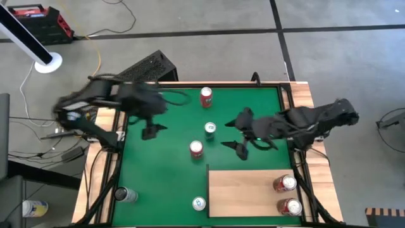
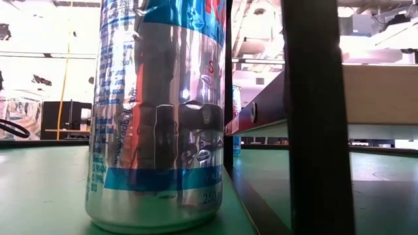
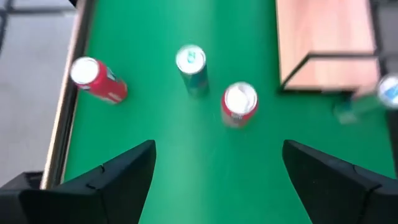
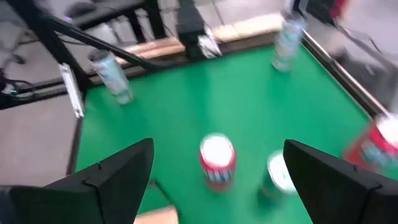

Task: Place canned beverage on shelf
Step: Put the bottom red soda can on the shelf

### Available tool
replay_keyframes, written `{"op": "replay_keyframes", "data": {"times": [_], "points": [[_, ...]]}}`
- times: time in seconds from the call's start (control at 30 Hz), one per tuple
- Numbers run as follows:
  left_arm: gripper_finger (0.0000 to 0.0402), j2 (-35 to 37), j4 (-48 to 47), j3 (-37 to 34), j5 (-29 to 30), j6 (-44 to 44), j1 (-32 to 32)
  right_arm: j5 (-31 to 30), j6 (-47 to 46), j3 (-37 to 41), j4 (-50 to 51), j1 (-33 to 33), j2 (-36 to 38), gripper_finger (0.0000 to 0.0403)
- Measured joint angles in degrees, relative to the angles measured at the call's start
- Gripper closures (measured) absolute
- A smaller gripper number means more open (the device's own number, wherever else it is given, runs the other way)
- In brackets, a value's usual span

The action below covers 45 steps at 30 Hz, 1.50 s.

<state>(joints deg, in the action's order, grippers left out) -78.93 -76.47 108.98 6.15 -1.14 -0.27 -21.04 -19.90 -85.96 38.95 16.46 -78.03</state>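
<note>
Three cans stand on the green mat between my grippers: a red can [image 1: 206,96] at the far side, a green can [image 1: 210,129] and a second red can [image 1: 196,149]. The pale wooden shelf [image 1: 253,193] sits at the near right and bears two red cans [image 1: 285,183]. My left gripper [image 1: 152,130] hangs open above the mat, left of the three cans [image 3: 239,103]. My right gripper [image 1: 240,133] hangs open above the mat just right of the green can [image 4: 280,177]. Neither touches anything.
A silver-blue can [image 1: 199,203] stands at the near edge beside the shelf and fills the low view [image 2: 160,111]. Another silver can [image 1: 124,194] is at the near left corner. The shelf's dark frame post [image 2: 317,117] rises close by. Wooden planks [image 1: 304,95] edge the table.
</note>
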Motion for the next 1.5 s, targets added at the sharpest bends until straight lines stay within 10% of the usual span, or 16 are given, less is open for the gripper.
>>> {"op": "replay_keyframes", "data": {"times": [0.3, 0.53, 1.5], "points": [[0.0068, 34.4, 38.8, -43.2, 0.7, -14.3, 0.0, 14.1, 15.7, -1.1, -12.5, -7.8, -13.9, 0.002], [0.0068, 48.9, 51.3, -61.6, 0.7, -24.3, 0.0, 30.1, 24.7, -4.8, -8.8, -13.1, -23.2, 0.002], [0.0068, 46.5, 55.1, -65.0, 0.8, -28.5, 0.0, 35.9, 45.7, -8.7, -2.0, -17.4, -35.5, 0.002]]}}
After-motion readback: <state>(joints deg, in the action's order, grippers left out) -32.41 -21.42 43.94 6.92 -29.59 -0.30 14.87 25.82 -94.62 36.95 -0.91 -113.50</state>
